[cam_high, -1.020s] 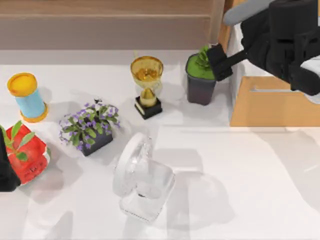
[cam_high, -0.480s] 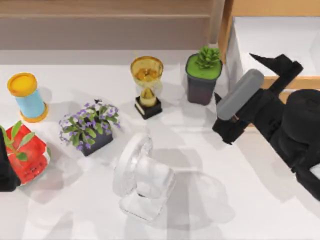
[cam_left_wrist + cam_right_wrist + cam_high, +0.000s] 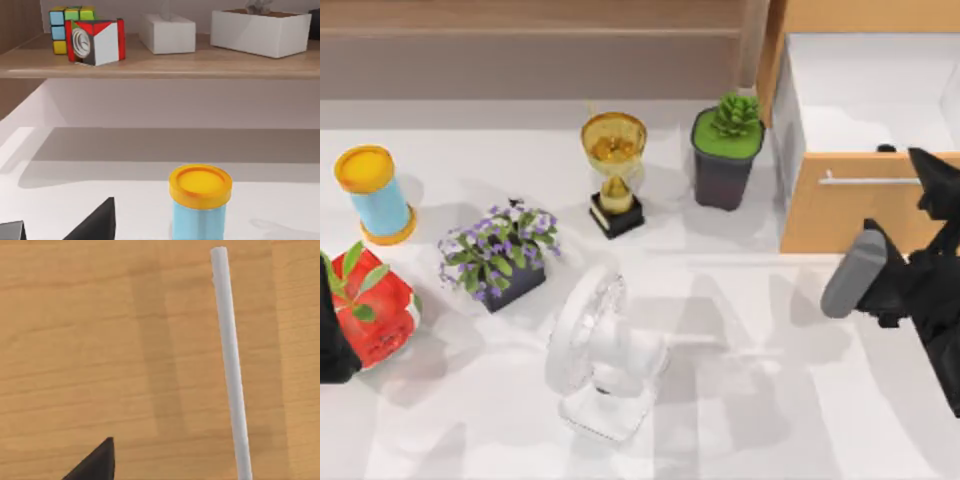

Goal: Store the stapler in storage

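The storage (image 3: 840,215) is the light-wood drawer at the table's back right. It stands pulled out, showing its white inside (image 3: 870,90) and the silver bar handle (image 3: 865,181). A small dark shape (image 3: 887,149) peeks over the front panel from inside; I cannot tell whether it is the stapler. My right gripper (image 3: 938,185) hovers open just in front of the drawer's front, near the right edge. In the right wrist view, a black fingertip (image 3: 97,462) sits close to the wood front and the handle (image 3: 230,365). My left gripper (image 3: 330,345) is parked at the left edge.
A white fan (image 3: 605,350) stands at the middle front, with a gold trophy (image 3: 614,165) and a green potted plant (image 3: 725,150) behind it. At the left are purple flowers (image 3: 498,250), a blue can with a yellow lid (image 3: 375,195) (image 3: 200,205) and a red object (image 3: 370,305). A shelf unit (image 3: 520,45) runs along the back.
My right arm has swung away from above the drawer, moving forward and to the right, and now sits in front of the drawer's front panel. The drawer's white inside is now uncovered.
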